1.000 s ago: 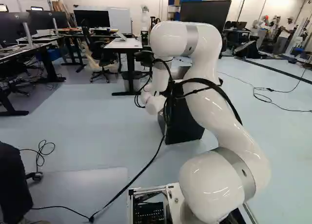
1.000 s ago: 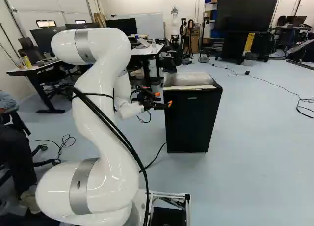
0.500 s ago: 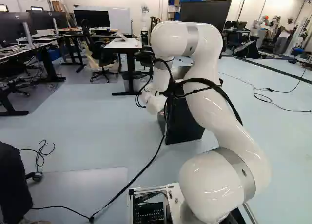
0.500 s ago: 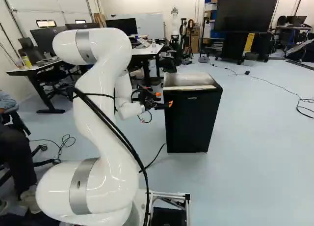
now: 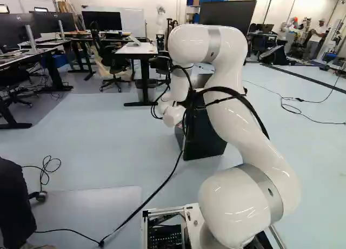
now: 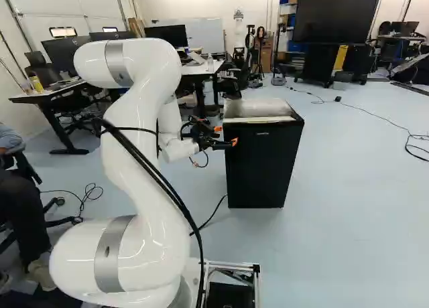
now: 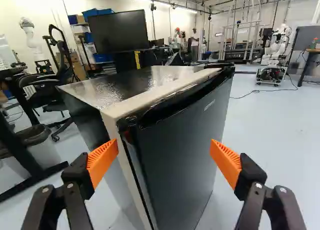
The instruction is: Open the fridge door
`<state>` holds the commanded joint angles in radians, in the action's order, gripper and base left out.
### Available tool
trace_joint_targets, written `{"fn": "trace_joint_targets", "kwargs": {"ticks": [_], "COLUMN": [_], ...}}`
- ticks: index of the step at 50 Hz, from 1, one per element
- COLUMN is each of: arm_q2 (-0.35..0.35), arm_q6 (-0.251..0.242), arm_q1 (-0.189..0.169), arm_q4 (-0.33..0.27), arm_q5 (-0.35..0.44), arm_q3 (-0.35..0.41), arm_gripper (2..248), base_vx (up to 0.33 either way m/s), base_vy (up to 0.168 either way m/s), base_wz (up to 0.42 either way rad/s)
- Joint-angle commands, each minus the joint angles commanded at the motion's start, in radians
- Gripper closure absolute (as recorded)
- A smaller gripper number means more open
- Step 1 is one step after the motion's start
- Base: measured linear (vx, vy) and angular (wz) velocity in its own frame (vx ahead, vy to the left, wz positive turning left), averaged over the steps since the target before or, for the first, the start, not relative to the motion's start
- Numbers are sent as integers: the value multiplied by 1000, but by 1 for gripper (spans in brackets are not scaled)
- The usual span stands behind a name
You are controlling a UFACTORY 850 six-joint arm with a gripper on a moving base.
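Indoors, holding gripper (image 6: pixel 225 135) spread wide near top front corner of blk. fridge (image 6: pixel 258 108), w/ door (image 7: pixel 180 150) closed; seen ahead btwn. orange pads (image 7: pixel 102 162) in wrist view; standing upright on floor (image 6: pixel 355 214), rt. of arm (image 6: pixel 144 187) in rt. base view.
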<state>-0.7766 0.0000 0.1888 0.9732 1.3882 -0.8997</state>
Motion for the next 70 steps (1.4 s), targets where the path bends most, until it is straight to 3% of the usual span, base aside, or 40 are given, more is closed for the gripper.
{"fn": "trace_joint_targets", "kwargs": {"ticks": [13, 34, 51, 70], "arm_q2": [11, 71, 76, 80], "arm_q6": [0, 0, 0, 0], "arm_q1": [1, 12, 15, 49], "arm_q4": [13, 42, 45, 45], "arm_q5": [0, 0, 0, 0], "arm_q3": [20, 123, 132, 140], "arm_gripper": [3, 3, 3, 3], "base_vx": [0, 0, 0, 0], "base_vy": [0, 0, 0, 0], "base_wz": [0, 0, 0, 0]}}
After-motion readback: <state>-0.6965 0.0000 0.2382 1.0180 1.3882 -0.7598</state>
